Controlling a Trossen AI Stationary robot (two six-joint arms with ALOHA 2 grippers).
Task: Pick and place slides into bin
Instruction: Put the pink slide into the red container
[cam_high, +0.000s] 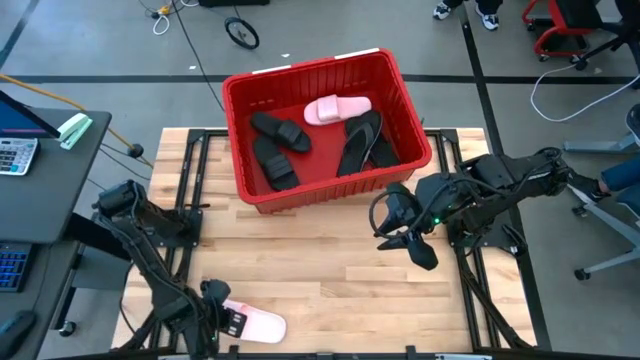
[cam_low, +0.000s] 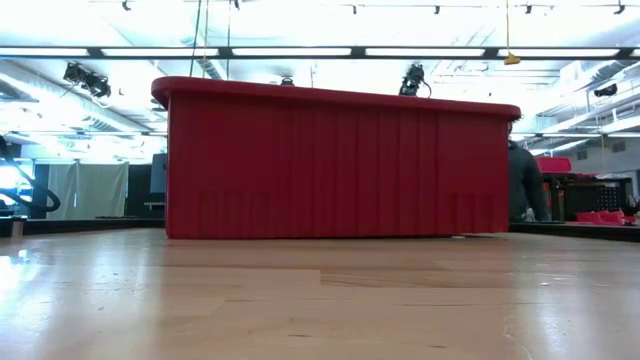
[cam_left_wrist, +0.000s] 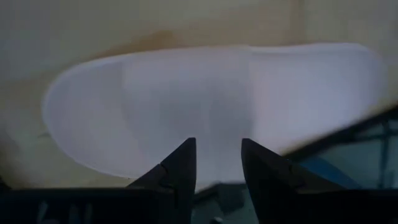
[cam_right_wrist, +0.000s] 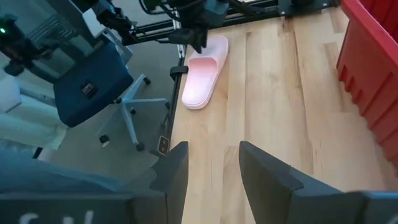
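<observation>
So the last pink slide (cam_high: 255, 324) is lying flat on the wooden table (cam_high: 330, 260), well away from the red bin (cam_high: 240, 95) on its near side and off toward the bin's left-hand corner, right by the table edge. Its long axis is running roughly parallel to the bin's long front wall, maybe tilting a touch.

The left gripper (cam_high: 228, 322) is sitting right at the end of that slide farthest from the bin's right side. In its wrist view the two dark fingertips (cam_left_wrist: 181, 163) are standing a narrow gap apart with the pale sole filling everything just beyond them. I can't tell if they're pinching the rim or just hovering over it.

Moving right, five slides are already lying in the bin: four black, one pink (cam_high: 337, 108).

The right gripper (cam_high: 408, 236) is hanging just off the bin's front right corner, fingers parted and holding nothing. So the left arm is clearly the nearer one, and I'm guessing it's the one lifting the slide and carrying it away from the table edge toward the bin.
</observation>
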